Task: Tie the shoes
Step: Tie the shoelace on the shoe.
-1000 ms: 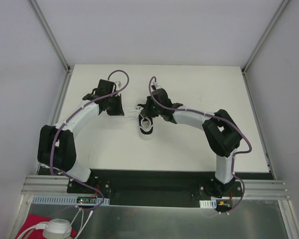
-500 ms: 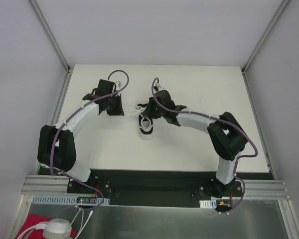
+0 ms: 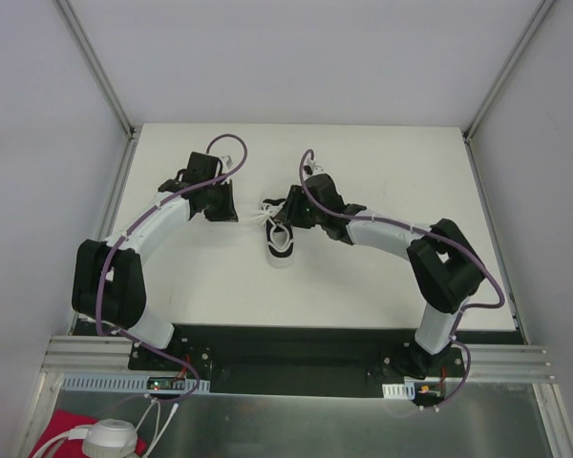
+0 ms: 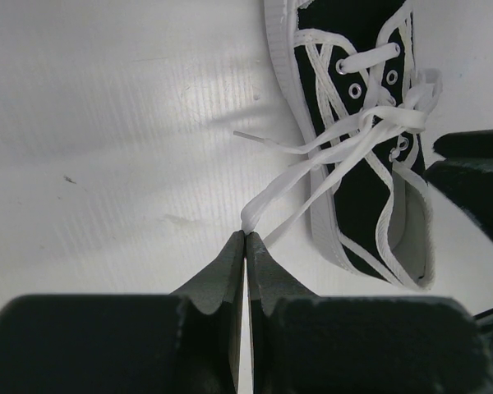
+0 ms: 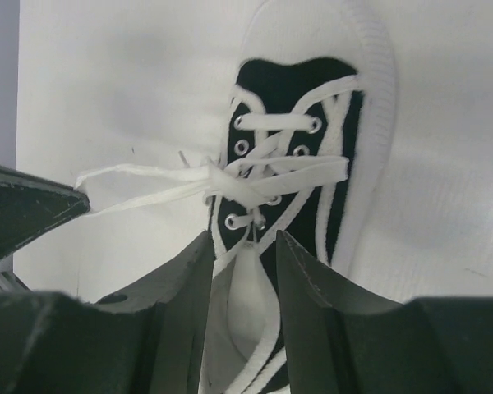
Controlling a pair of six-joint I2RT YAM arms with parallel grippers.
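The shoe (image 3: 281, 246) is a small black sneaker with a white sole, lying mid-table with its heel toward the arm bases. Its white laces (image 5: 230, 176) are crossed in a knot over the top eyelets. A loop of lace (image 4: 312, 164) runs left from the knot to my left gripper (image 4: 245, 235), which is shut on its end well above the table. In the top view my left gripper (image 3: 233, 214) sits left of the shoe. My right gripper (image 5: 242, 238) is open over the heel opening, holding nothing, and reaches the shoe's middle.
The white table (image 3: 382, 286) is walled by grey panels at the back and both sides. The right gripper's black body (image 4: 476, 180) shows at the right edge of the left wrist view. A red cloth (image 3: 62, 429) and cables lie below the near rail.
My right gripper has gone from shut to open, and its arm has drawn back a little to the right. The left gripper keeps its hold on the lace and has not moved.
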